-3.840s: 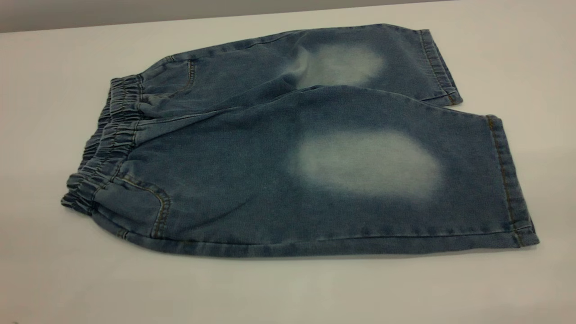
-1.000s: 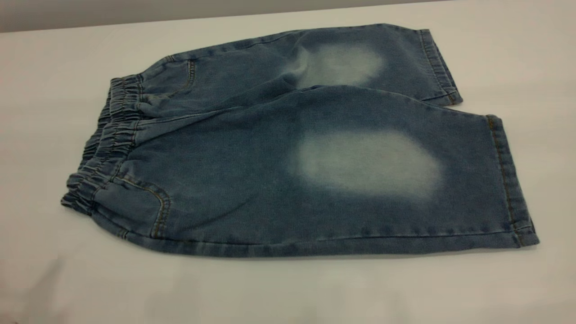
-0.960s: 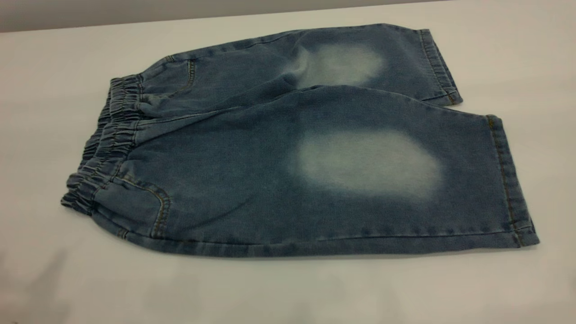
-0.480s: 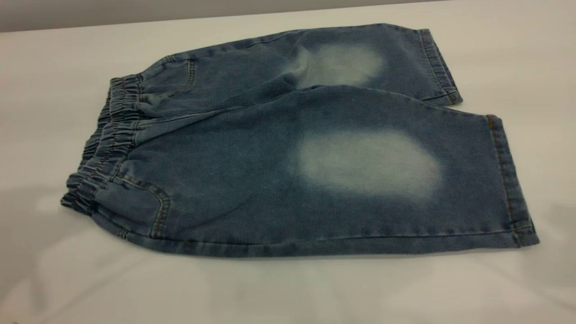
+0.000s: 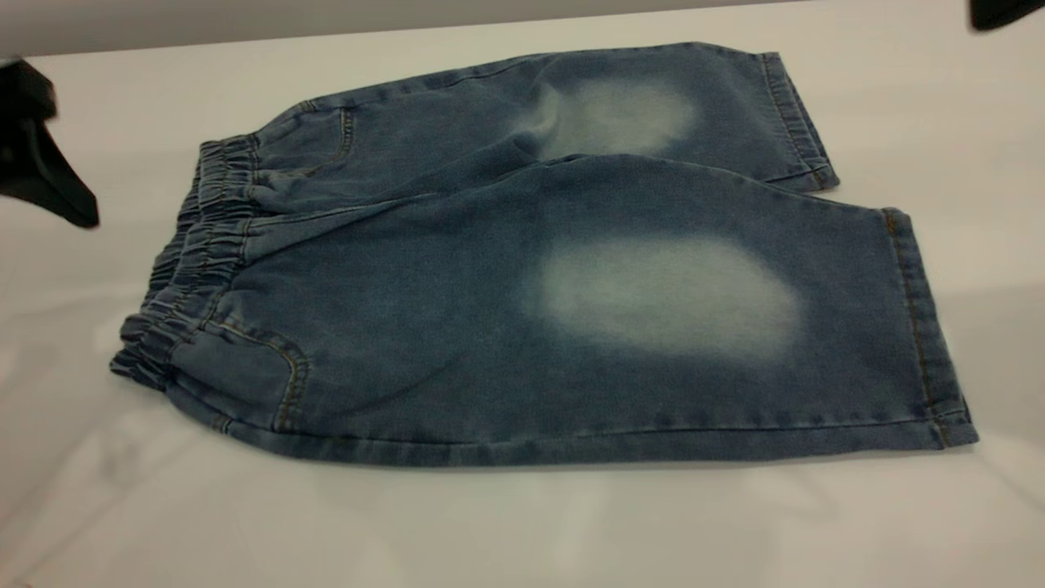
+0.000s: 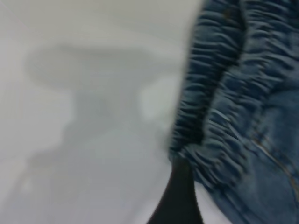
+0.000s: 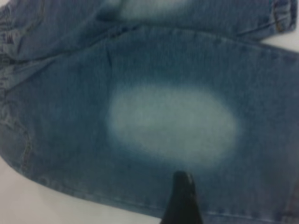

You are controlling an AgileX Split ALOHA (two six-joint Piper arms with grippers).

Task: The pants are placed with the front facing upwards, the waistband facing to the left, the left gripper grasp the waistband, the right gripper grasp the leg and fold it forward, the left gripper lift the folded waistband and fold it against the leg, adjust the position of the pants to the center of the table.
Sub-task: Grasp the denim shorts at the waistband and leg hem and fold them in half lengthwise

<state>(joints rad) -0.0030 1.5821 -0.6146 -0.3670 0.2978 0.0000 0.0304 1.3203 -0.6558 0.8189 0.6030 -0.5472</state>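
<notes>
The blue denim pants (image 5: 457,302) lie flat on the white table (image 5: 522,523), pale faded ovals up and legs pointing right. The ruffled waistband (image 5: 192,261) is at the left. My left gripper (image 5: 57,196) hangs above the table just left of the waistband, apart from it. In the left wrist view its dark tip (image 6: 180,196) sits beside the waistband (image 6: 219,107). My right gripper (image 5: 1000,11) shows only as a dark corner at the far right, above the table. The right wrist view has its tip (image 7: 183,198) over the near leg of the pants (image 7: 163,60).
Bare white tabletop surrounds the pants on all sides, with the widest strip along the front. The table's far edge (image 5: 245,37) runs just behind the pants. Soft arm shadows fall on the table at the front left and right.
Both grippers have come into the exterior view, the left at the left edge, the right at the top right corner. Their shadows spread over the table. The pants have not moved.
</notes>
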